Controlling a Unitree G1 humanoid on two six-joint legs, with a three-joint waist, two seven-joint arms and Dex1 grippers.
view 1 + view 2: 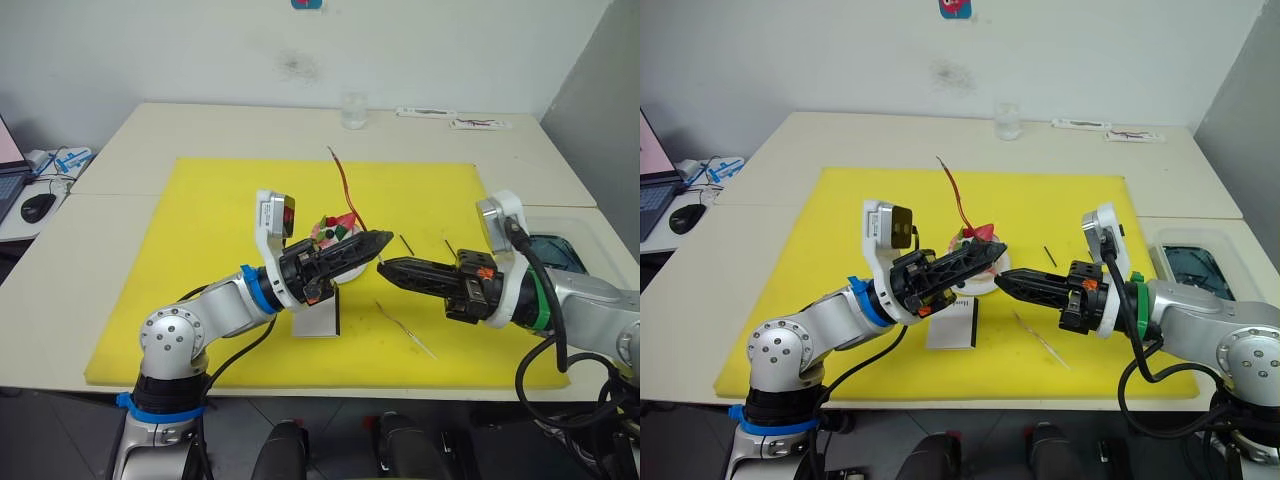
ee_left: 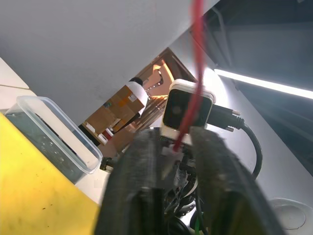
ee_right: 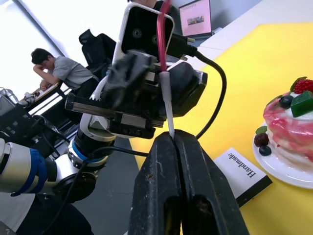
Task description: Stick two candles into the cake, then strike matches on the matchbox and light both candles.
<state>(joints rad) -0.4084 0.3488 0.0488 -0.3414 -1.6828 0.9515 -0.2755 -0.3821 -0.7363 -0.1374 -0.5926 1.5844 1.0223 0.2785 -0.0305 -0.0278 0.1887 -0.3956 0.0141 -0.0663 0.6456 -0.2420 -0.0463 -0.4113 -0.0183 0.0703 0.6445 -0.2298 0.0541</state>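
Above the yellow mat point(image 1: 200, 260) on the tabletop point(image 1: 200, 130), the two pincers meet tip to tip just in front of the cake point(image 1: 975, 250). The left pincer point(image 1: 378, 243) is closing on the lower end of the red candle point(image 1: 343, 185), which rises wavy and tilted from its fingers, up and back over the cake. The right pincer point(image 1: 390, 268) is pressed shut, and the right wrist view shows it pinching the pale bottom tip of that same candle, but only the right pincer has hold of it yet. The cake sits on its white plate point(image 1: 992, 280) near the middle of the mat, partly hidden behind the left pincer. The matchbox point(image 1: 952, 325) lies flat on the mat just in front of the plate, under the left arm. The tan candle point(image 1: 405, 328) lies on the mat in front of the right pincer, apart from the cake. Two matches point(image 1: 406, 243) lie on the mat beyond the right pincer, to the right of the cake. A glass point(image 1: 353, 110) stands at the far edge of the tabletop, and a clear tub point(image 1: 560, 250) sits off the mat on the right.
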